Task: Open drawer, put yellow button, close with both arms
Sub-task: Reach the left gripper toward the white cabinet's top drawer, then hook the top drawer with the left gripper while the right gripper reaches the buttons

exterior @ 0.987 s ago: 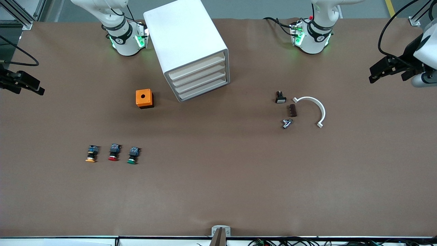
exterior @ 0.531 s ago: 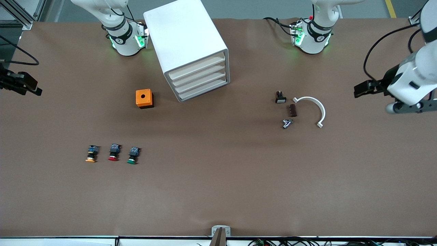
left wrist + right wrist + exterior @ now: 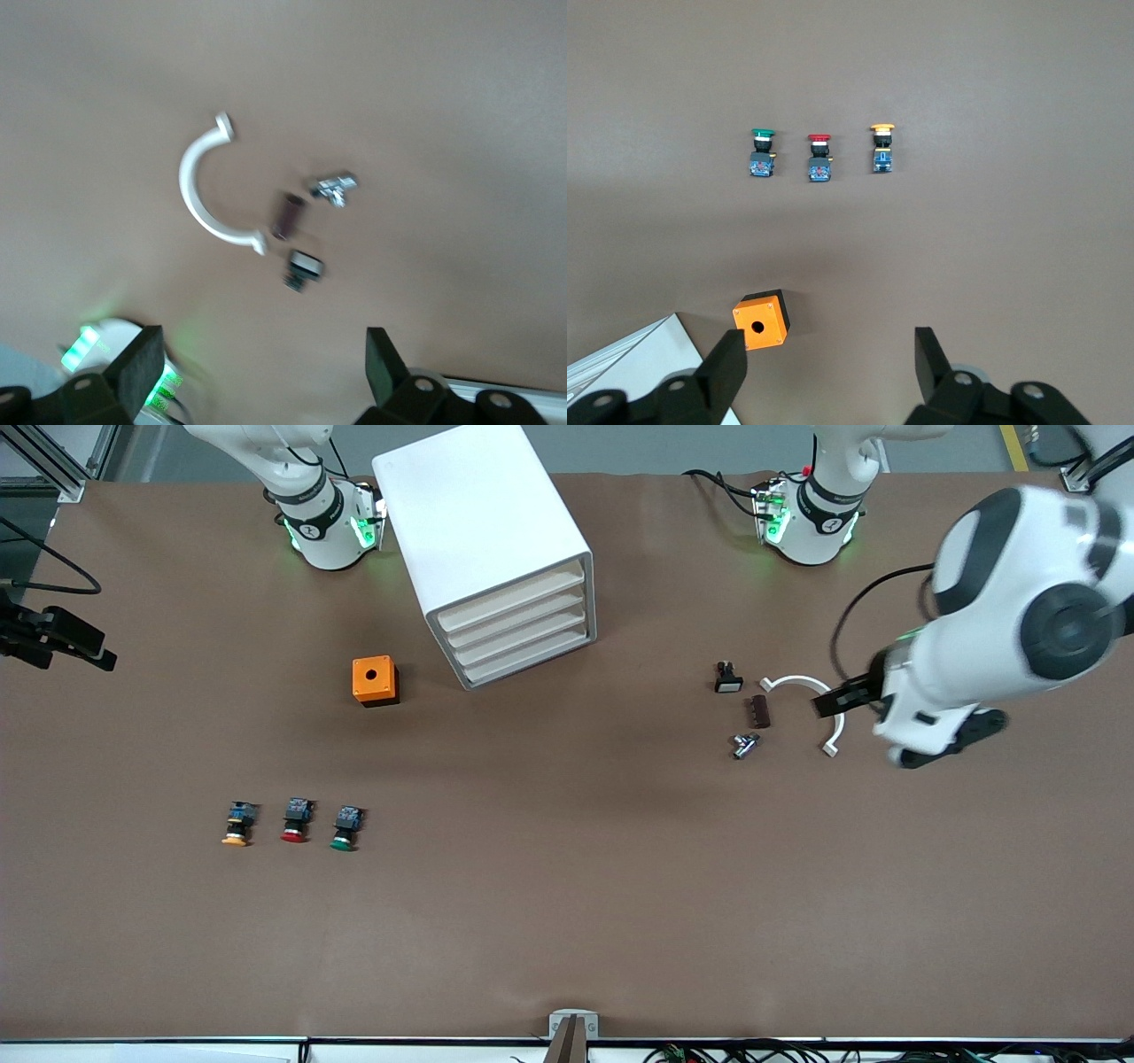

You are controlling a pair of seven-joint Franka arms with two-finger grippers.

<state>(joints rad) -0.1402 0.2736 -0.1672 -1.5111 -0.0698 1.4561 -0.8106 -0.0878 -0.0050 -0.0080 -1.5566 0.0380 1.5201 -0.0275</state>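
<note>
Nothing done yet, by the look of it; all four drawers of the cabinet (image 3: 496, 558) flush, top drawer (image 3: 511, 602) shut. Left gripper (image 3: 257, 367) wide, empty, up in the air over the white arc clip (image 3: 815, 704) and the small parts beside it; the cabinet is well apart from it, toward the right arm's end. Right gripper (image 3: 824, 367) also wide in its wrist view, empty, hanging at the right arm's edge of the tabletop (image 3: 567, 921); in that view the orange box (image 3: 760, 320) sits just ahead of its fingers and the three buttons well apart from it. Yellow button (image 3: 236, 824) lies on the tabletop, end of the row, red button (image 3: 295, 820) next, green button (image 3: 345, 828) last; untouched. Left to do: everything; pull top drawer, pick yellow, drop it in, push shut with both arms. My guess: left arm heads for the drawer, right takes the button; neither is committed yet.
</note>
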